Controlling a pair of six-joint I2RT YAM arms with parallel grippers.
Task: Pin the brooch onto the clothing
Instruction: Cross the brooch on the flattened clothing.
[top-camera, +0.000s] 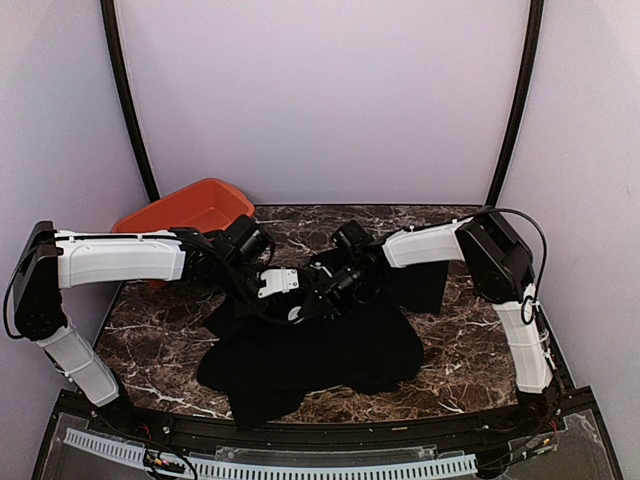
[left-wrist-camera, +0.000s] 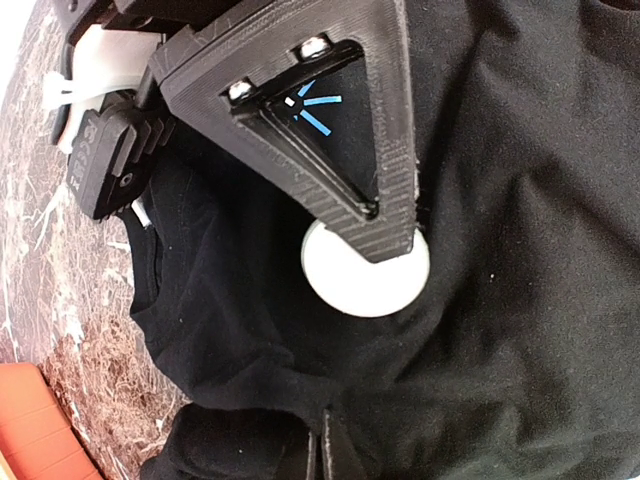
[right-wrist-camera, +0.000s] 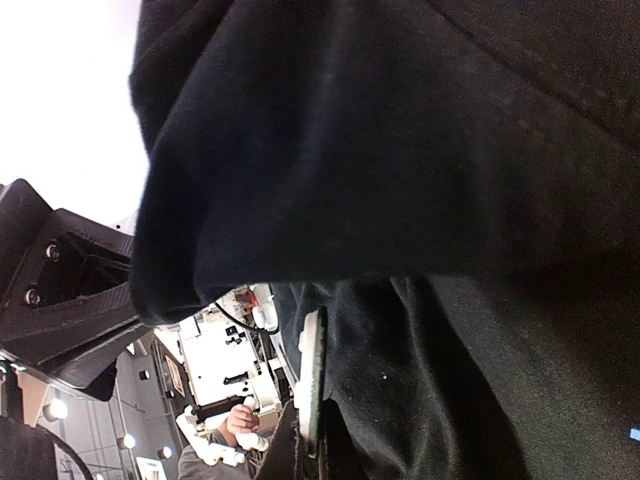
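Both grippers are pressing shut mid-frame, right gripper (right-wrist-camera: 305, 445) pinching the brooch (left-wrist-camera: 350, 285) beside left gripper (left-wrist-camera: 322, 448), with slack T-shirt (left-wrist-camera: 520, 200) fabric likely threatening a slip.

Orange tub (top-camera: 185, 212) at back left; dark marble table (top-camera: 150, 330).

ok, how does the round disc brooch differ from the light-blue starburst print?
The pale round disc brooch is solid off-white; the light-blue starburst print is thin rays. The brooch looks larger than the print's visible rays. Both sit against the black T-shirt.
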